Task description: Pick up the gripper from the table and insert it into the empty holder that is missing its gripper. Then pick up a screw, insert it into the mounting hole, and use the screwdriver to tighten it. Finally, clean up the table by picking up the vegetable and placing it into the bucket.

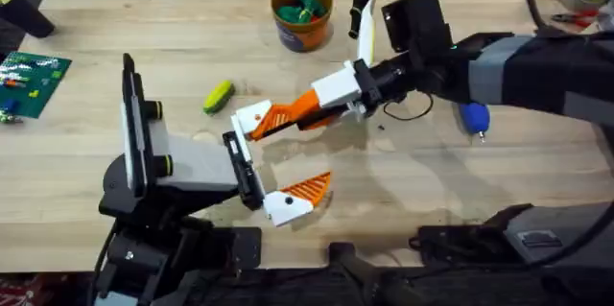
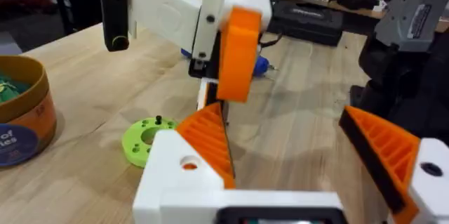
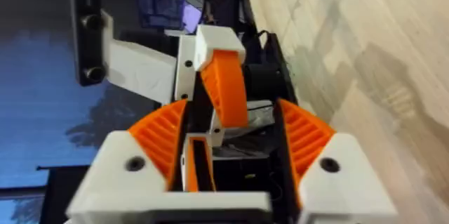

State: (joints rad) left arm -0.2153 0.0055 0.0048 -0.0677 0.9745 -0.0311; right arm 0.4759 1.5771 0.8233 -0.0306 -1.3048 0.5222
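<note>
Right hand (image 1: 251, 126) is open around one gripper (image 1: 288, 112); one bucket (image 1: 301, 14).

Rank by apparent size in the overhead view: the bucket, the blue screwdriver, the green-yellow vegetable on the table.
1. The bucket, clearly largest.
2. and 3. The vegetable and the screwdriver look about alike; the right arm hides part of the screwdriver, so they stay unranked.

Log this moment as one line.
step: gripper insertion | right gripper: open around the gripper, at the holder | left gripper: open, empty | screwdriver: lying on table
</note>
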